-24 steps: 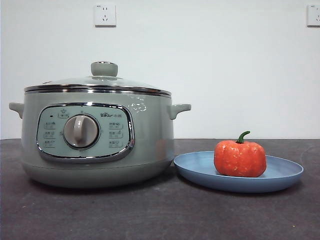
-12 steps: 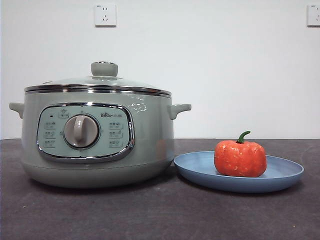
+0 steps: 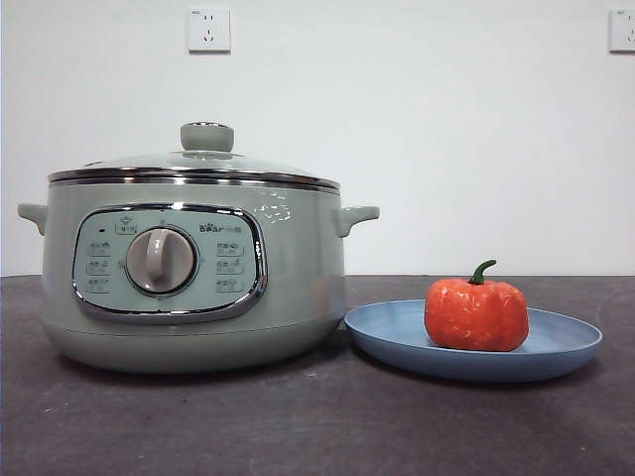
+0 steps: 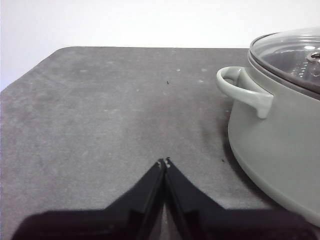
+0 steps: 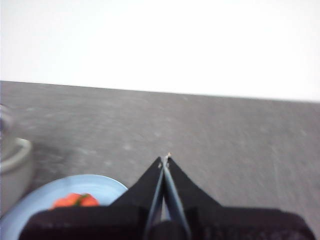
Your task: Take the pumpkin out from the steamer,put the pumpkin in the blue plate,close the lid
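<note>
The orange-red pumpkin (image 3: 476,315) with a green stem sits upright in the blue plate (image 3: 566,349), right of the sage-green steamer (image 3: 298,288). The glass lid (image 3: 198,162) with its green knob rests shut on the steamer. Neither gripper shows in the front view. My left gripper (image 4: 164,162) is shut and empty, above bare table beside the steamer's side handle (image 4: 245,90). My right gripper (image 5: 165,159) is shut and empty, above the table past the plate (image 5: 30,207); the pumpkin (image 5: 75,201) shows partly at the picture's bottom edge.
The dark grey table (image 3: 317,426) carries only the steamer and plate. A white wall with two power sockets (image 3: 208,30) stands behind. The plate's rim nearly touches the steamer's base.
</note>
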